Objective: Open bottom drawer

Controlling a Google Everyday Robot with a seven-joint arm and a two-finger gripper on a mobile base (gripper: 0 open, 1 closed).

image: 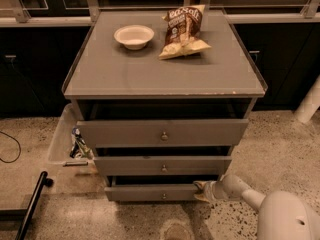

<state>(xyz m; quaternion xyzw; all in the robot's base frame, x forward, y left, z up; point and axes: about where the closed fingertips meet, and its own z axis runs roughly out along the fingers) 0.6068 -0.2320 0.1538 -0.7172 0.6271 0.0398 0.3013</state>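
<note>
The bottom drawer (150,192) is the lowest and slimmest grey front of three in the cabinet, with a small round knob (163,196) at its centre. It stands slightly pulled out, with a dark gap above it. My gripper (200,190) is at the drawer's right end, at its top edge, on a white arm (240,189) that comes in from the lower right. The middle drawer (162,165) and the top drawer (162,132) also stand partly out.
A white bowl (133,36) and a brown chip bag (183,31) lie on the cabinet top (165,71). A clear bin (67,136) with items stands at the cabinet's left. A black pole (32,204) lies on the floor at lower left. A white pipe (310,104) stands at right.
</note>
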